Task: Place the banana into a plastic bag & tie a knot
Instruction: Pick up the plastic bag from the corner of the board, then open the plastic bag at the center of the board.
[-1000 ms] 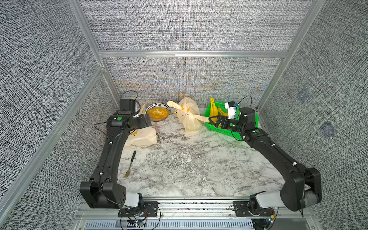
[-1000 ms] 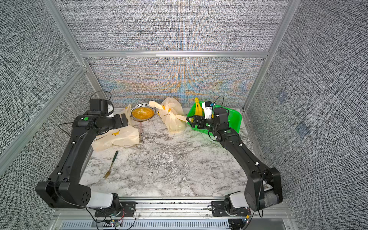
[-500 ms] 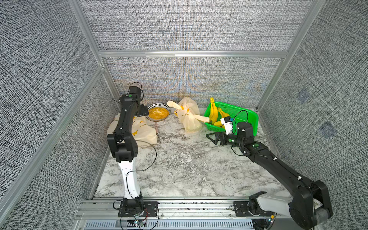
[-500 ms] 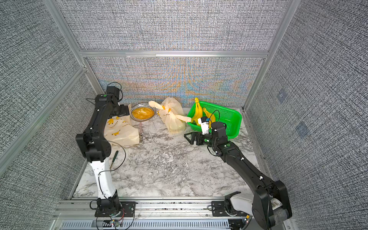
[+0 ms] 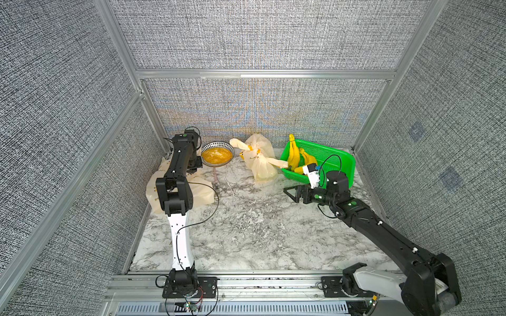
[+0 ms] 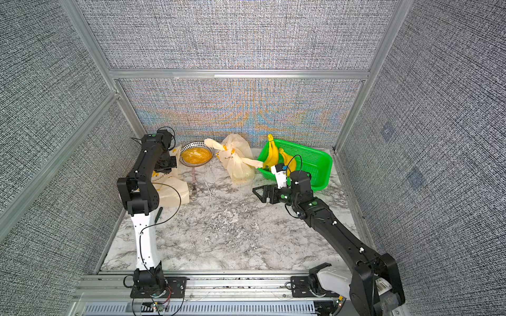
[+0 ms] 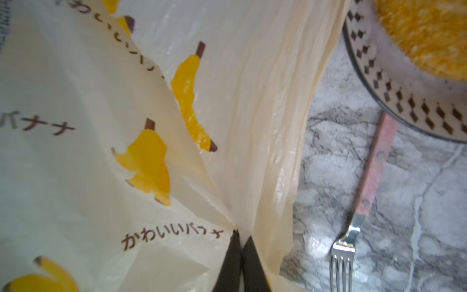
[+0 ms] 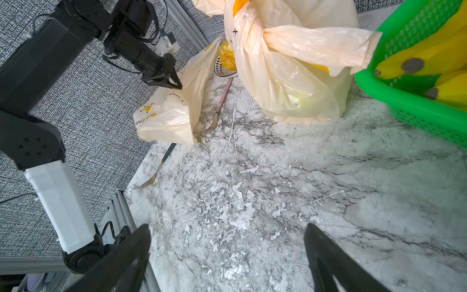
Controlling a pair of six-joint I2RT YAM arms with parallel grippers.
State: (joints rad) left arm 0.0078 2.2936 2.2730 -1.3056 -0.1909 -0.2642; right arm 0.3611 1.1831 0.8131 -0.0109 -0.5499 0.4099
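Yellow bananas (image 5: 294, 157) (image 6: 272, 157) lie in a green basket (image 5: 325, 150) at the back right. A flat cream plastic bag (image 5: 202, 195) (image 6: 175, 194) printed with bananas lies at the left wall. My left gripper (image 7: 240, 235) (image 8: 174, 83) is shut on a gathered fold of this bag (image 7: 101, 126), which it pinches between its black fingertips. The bag's edge is pulled up at the grip. My right gripper (image 5: 290, 191) (image 8: 227, 240) hovers open above bare marble in front of the basket, holding nothing.
A knotted, filled bag (image 5: 260, 164) stands at the back middle. A patterned bowl (image 5: 217, 156) of orange food sits beside it. A red-handled fork (image 7: 353, 215) lies next to the flat bag, and a dark-handled fork (image 8: 158, 166) lies near the left wall. Grey walls enclose the table.
My left arm came down, reached to the bag, and its jaws closed on the plastic. My right arm drew back from the basket toward the table's middle, still open.
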